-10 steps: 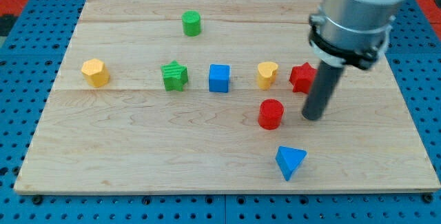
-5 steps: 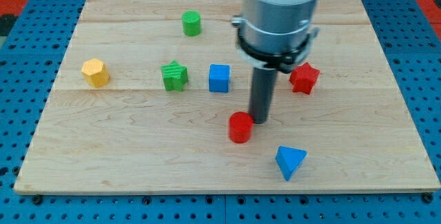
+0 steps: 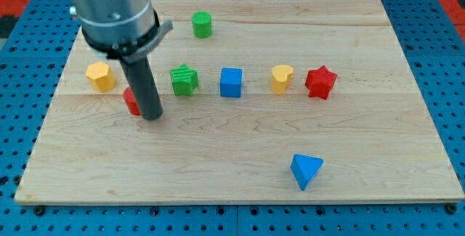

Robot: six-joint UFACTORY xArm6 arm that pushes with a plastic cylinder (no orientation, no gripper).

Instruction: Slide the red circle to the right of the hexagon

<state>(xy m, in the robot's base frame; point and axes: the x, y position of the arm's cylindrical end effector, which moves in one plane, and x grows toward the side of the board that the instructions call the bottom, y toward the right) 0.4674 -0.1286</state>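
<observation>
The red circle [image 3: 131, 102] lies on the wooden board [image 3: 240, 156] at the view's left, mostly hidden behind my rod. It sits just right of and slightly below the yellow hexagon [image 3: 100, 76], a small gap apart. My tip [image 3: 152, 116] rests on the board against the red circle's right side. The green star [image 3: 184, 80] is just right of the rod.
In a row to the right are a blue cube [image 3: 231, 82], a yellow heart [image 3: 282, 78] and a red star [image 3: 320, 82]. A green cylinder [image 3: 202, 25] stands near the top. A blue triangle [image 3: 306, 171] lies at the lower right.
My rod has swept from the board's right to its left, pushing the red circle leftward and slightly up, from below the yellow heart to beside the yellow hexagon.
</observation>
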